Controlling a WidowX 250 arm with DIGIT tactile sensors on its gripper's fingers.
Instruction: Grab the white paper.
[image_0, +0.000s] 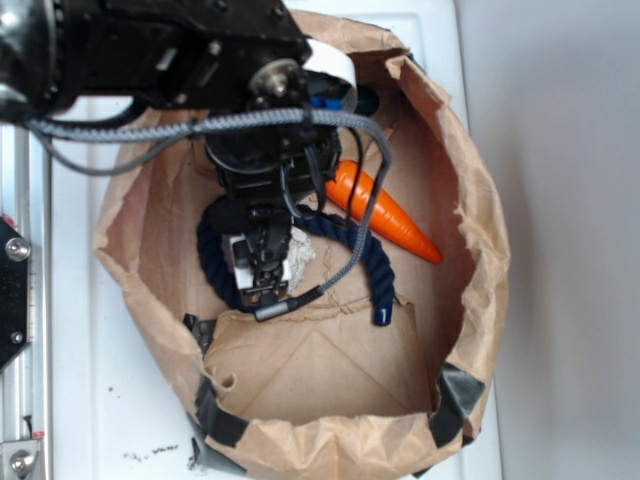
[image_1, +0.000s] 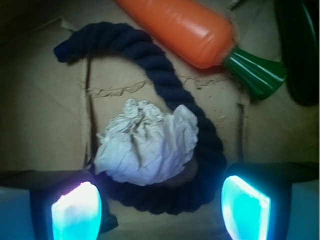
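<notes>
Directly ahead of the wide-open gripper (image_1: 160, 207), the white paper (image_1: 147, 145) sits centred between its fingertips (image_1: 77, 212), untouched.

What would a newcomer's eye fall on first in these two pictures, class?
Probably the bright orange toy carrot, lying at the back of the brown paper bag. Next, the crumpled white paper, cradled in a curl of dark blue rope, directly ahead of the open gripper.

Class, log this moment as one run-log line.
phase: approach | gripper: open, above target | white paper: ungrasped, inside navy rope curl | carrot: apart | site: paper bag
</notes>
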